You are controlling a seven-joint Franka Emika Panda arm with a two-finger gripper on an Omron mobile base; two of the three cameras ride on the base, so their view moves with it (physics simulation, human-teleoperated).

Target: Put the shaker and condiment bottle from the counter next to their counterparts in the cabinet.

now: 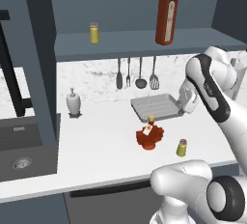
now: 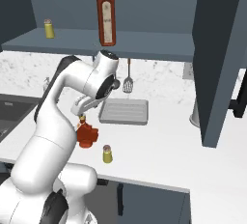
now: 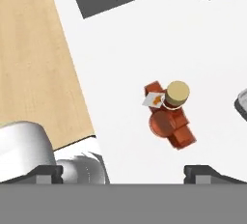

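Gripper (image 3: 123,170) spread wide, fingers (image 3: 48,172) far apart, holding nothing and touching nothing. Seen hanging above the counter (image 1: 101,150) in the left base view, just beside the right end of the grey tray (image 1: 154,106).

Short red condiment bottle (image 3: 170,114) standing on the counter directly below, tan cap up toward the hand camera, white label on one side. In the hand view, placed between the two fingertips crosswise but well ahead of them, with bare white counter in between. In the left base view, set just in front of the tray and a little to the left of the gripper; in the right base view (image 2: 86,135), partly behind the arm's forearm.

Small yellow shaker (image 1: 182,147) upright on the counter near the front edge, close to the right of the red bottle, apart from it.

Up on the cabinet (image 1: 144,42) shelf: tall smooth red sauce bottle (image 1: 167,15) with a green cap, well to the right of a second yellow shaker (image 1: 94,33), both upright and well apart.

Four utensils (image 1: 136,73) hanging on the back wall under the shelf, above the tray. White pump dispenser (image 1: 73,102) on the counter to the left, near the dark sink (image 1: 24,146). Wooden floor (image 3: 34,59) visible past the counter edge in the hand view.

Shelf board projecting overhead, above the counter things. Nothing between the gripper and the bottle below.
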